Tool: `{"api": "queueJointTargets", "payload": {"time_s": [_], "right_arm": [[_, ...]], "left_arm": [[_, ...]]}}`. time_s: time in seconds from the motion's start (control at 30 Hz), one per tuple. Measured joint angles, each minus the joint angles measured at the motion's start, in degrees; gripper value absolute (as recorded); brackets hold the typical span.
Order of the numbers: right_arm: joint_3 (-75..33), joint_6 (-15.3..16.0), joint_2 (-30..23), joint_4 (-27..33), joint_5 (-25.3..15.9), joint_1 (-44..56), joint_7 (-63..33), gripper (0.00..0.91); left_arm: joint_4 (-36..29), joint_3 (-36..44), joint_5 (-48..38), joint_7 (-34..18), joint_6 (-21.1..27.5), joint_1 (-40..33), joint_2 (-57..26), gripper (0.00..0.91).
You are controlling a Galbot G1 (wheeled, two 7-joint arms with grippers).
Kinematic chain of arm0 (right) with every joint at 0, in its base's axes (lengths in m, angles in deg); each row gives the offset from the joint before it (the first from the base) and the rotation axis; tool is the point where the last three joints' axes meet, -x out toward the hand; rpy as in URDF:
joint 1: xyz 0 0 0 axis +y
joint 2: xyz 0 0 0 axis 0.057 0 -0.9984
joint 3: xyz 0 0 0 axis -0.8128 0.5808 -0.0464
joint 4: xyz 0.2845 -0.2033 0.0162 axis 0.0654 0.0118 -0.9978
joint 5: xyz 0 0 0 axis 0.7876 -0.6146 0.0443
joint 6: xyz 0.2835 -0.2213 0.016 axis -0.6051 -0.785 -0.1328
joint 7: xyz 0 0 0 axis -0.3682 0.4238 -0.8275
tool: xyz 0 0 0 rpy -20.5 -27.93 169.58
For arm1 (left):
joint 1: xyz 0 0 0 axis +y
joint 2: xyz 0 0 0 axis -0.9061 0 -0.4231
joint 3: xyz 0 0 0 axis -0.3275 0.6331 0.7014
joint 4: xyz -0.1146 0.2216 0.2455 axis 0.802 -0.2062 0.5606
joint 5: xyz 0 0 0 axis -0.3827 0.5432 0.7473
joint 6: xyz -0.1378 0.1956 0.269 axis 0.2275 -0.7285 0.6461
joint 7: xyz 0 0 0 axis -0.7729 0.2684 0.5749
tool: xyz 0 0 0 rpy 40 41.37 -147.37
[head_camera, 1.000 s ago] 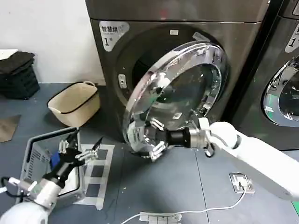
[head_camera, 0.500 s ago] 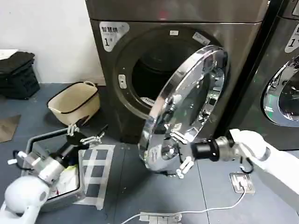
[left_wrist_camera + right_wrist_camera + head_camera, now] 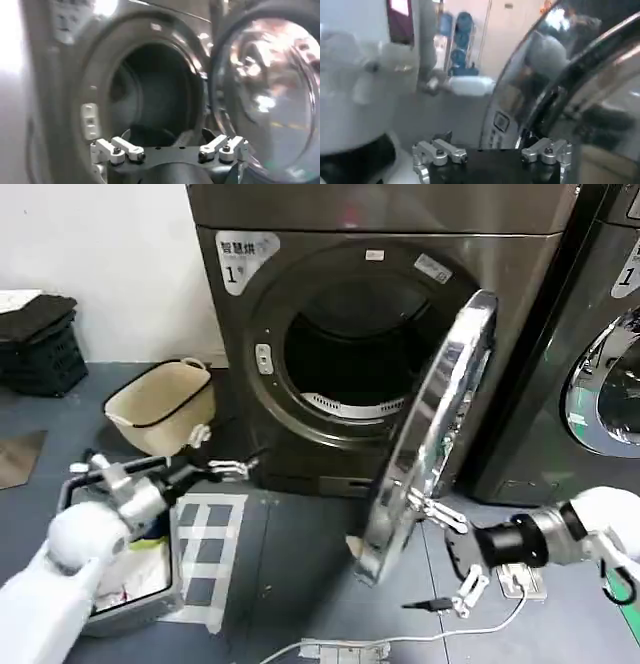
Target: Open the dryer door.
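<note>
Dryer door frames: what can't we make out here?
- Inner face of the chrome-ringed round dryer door: head view sees it nearly edge-on.
- Deep inside the drum of the dark grey-brown metallic dryer: head and left wrist views, too dark.
- Small print on the white corner label: too small.
- Some contents of the grey floor bin: left arm covers them.
- Right end effector: open beside the door's lower edge; contact unclear.

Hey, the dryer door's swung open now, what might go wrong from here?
1. The right gripper sits open at the dryer door's lower edge, so the door may swing onward, perhaps toward the second machine, or drift back.
2. A white cable and a floor plate lie under the right arm; a low move could snag them.
3. The left gripper, open, points at the dryer front near the beige basket; a reach might bump either.
</note>
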Motion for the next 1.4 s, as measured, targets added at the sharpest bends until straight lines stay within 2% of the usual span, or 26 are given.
{"api": "queueJointTargets", "payload": {"time_s": [0.27, 0.5, 0.73, 1.0, 1.13, 1.2, 1.3, 1.4], "right_arm": [[-11.3, -4.1, -0.2, 8.5, -2.3, 10.3, 3.2, 0.907], [-31.5, -7.9, -4.3, 10.4, -0.6, 29.8, 5.9, 0.907], [-52.2, -12.4, -14.0, 11.2, 0.5, 49.3, 6.6, 0.907], [-67.4, -19.6, -27.2, 16.6, 1.3, 60.2, -0.5, 0.907], [-71.4, -23.2, -32.7, 19.7, -1.8, 62.1, -7.1, 0.907], [-72.7, -23.9, -35.2, 21.0, -4.5, 62.3, -12.6, 0.907], [-74.4, -23.3, -38.7, 22.7, -9.6, 62.5, -23.4, 0.907], [-75.9, -20.3, -41.5, 24.3, -15.2, 62.9, -34.2, 0.907]], "left_arm": [[5.1, 14.2, 1.7, 1.2, -1.0, -11.9, 2.0, 0.907], [7.9, 23.4, 2.4, 1.5, -1.4, -19.1, 5.7, 0.907], [10.1, 29.9, 3.9, 1.8, -2.7, -24.1, 9.6, 0.907], [13.1, 35.3, 5.0, 1.0, -5.8, -28.1, 13.0, 0.907], [13.7, 36.4, 5.1, -1.5, -6.5, -28.9, 14.5, 0.907], [13.9, 36.6, 5.1, -2.5, -6.5, -28.9, 15.2, 0.907], [14.1, 37.1, 5.3, -3.6, -6.9, -29.0, 16.5, 0.907], [14.8, 38.0, 6.0, -3.9, -7.8, -29.5, 17.6, 0.907]]}}
